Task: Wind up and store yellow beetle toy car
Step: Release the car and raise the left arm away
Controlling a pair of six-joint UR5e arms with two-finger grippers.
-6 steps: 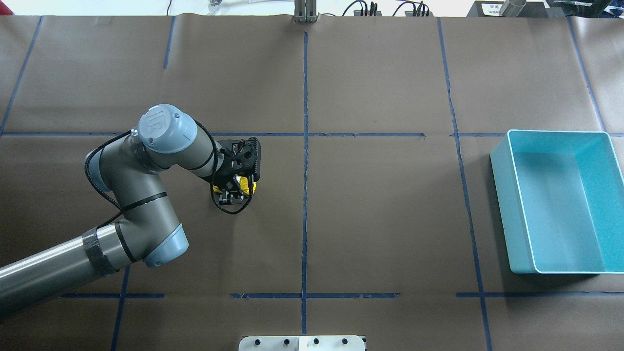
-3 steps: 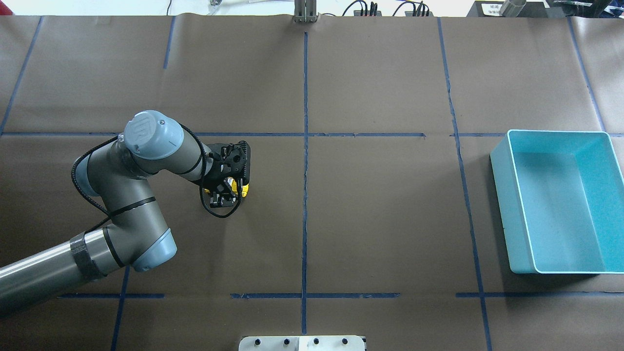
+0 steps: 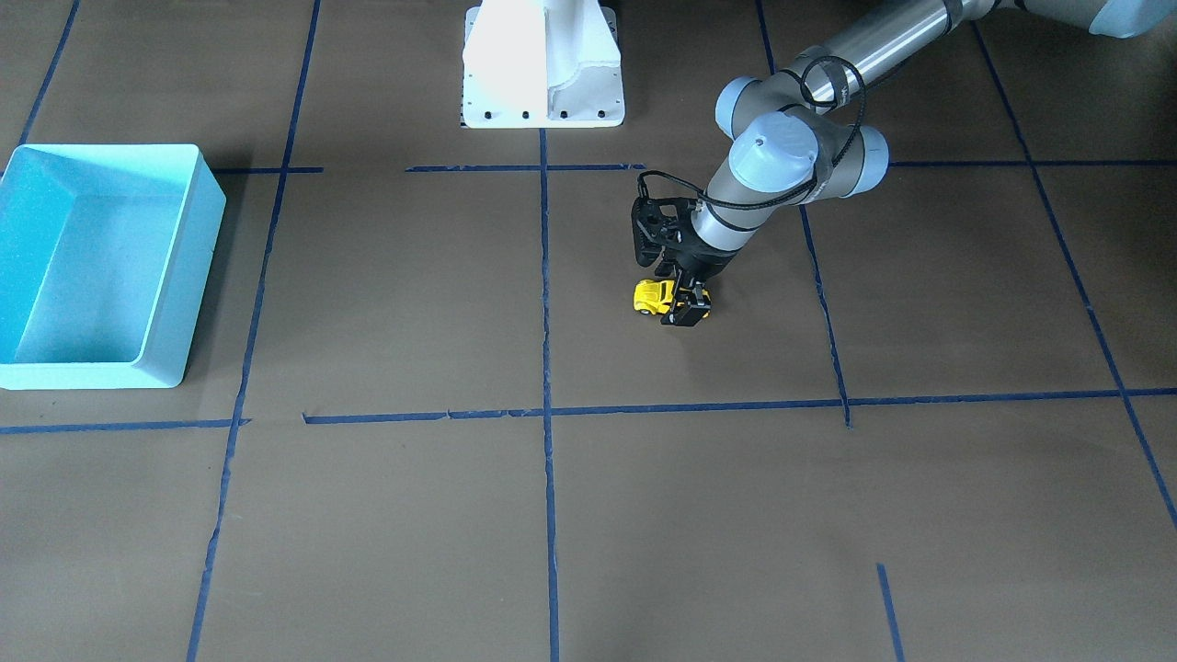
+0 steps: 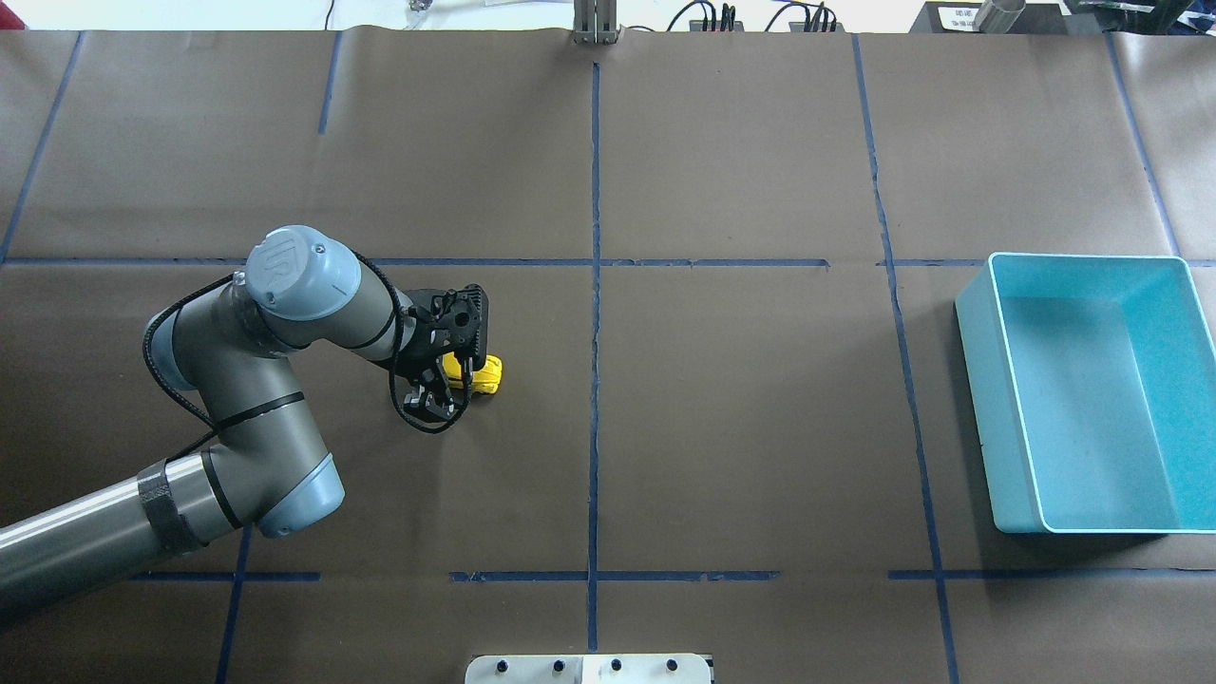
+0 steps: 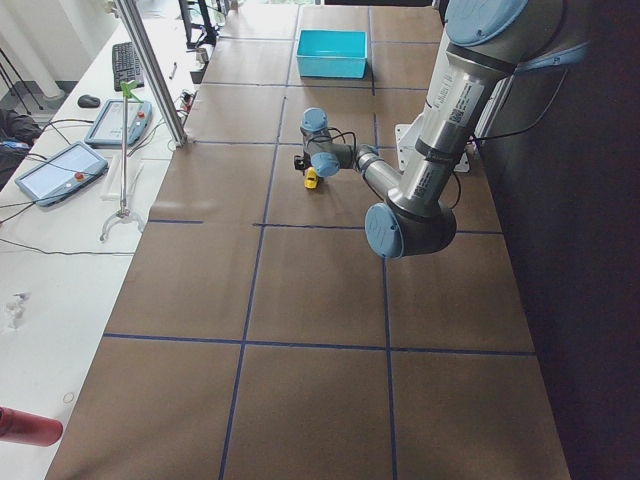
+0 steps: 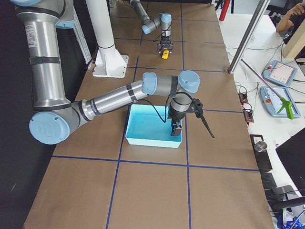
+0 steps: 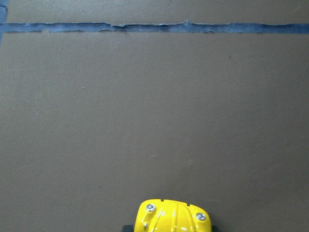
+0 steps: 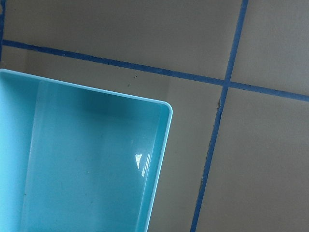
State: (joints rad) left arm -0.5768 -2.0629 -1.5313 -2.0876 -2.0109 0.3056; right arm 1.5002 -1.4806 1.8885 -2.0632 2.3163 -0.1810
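The yellow beetle toy car (image 4: pixel 486 374) stands on the brown table left of centre; it also shows in the front-facing view (image 3: pixel 651 296). My left gripper (image 4: pixel 435 397) points down at it, fingers on either side of the car's rear and opening, while its front sticks out towards the table's middle. The left wrist view shows only the car's yellow nose (image 7: pixel 171 217) at the bottom edge. The light blue bin (image 4: pixel 993 408) stands empty at the far right. My right gripper (image 6: pixel 176 128) hangs over the bin's edge, seen only in the exterior right view; I cannot tell whether it is open.
Blue tape lines (image 4: pixel 595 380) divide the brown paper cover into squares. The robot's white base (image 3: pixel 542 64) stands at the table's near edge. The bin's corner (image 8: pixel 161 145) fills the right wrist view. Operator tablets (image 5: pixel 60 170) lie on a side table.
The left arm first pulled the car to the left. Now the car sticks out further to the right from under the gripper, and the gripper has opened wider.
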